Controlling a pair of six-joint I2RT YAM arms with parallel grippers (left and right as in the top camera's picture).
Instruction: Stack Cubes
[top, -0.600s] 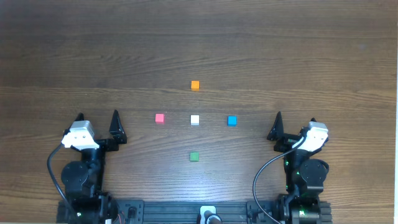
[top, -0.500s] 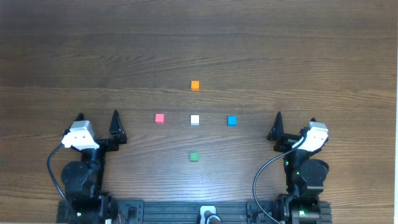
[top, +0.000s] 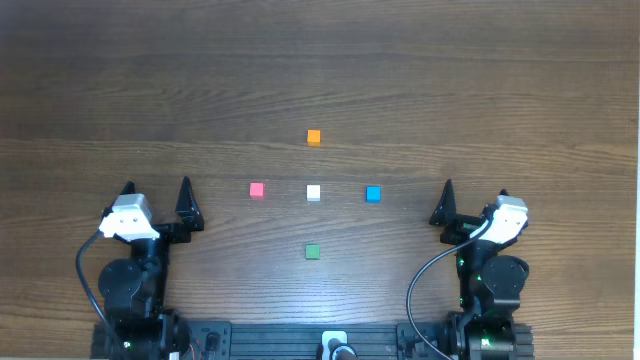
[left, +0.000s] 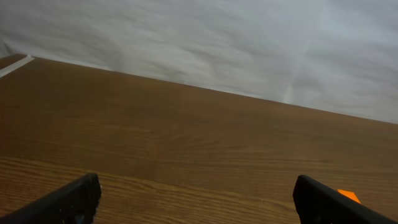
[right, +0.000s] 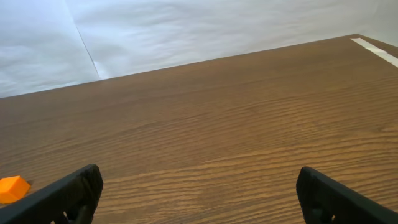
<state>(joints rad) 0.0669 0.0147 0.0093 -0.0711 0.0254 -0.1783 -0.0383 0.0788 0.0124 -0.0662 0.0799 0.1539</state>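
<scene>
While both arms sit drawn back near their bases, five small cubes lie on the brown wood-grain table (top: 450, 80), each resting on the wood itself and well apart from the others. The small white cube (top: 314, 192) is in the middle of the group, with the small pink cube (top: 257, 189) to its left and the small blue cube (top: 373, 193) to its right, the three roughly in a row. The small orange cube (top: 314, 137) lies beyond the white one, farther from the arms, and the small green cube (top: 312, 252) lies on the nearer side, toward the bases. The left gripper (top: 157, 190) is left of the pink cube and well apart from it, its two black fingers spread wide with nothing between them. The right gripper (top: 475, 195) is right of the blue cube, likewise spread wide and holding nothing. A pale white backdrop (left: 217, 43) rises behind the table's far edge.
</scene>
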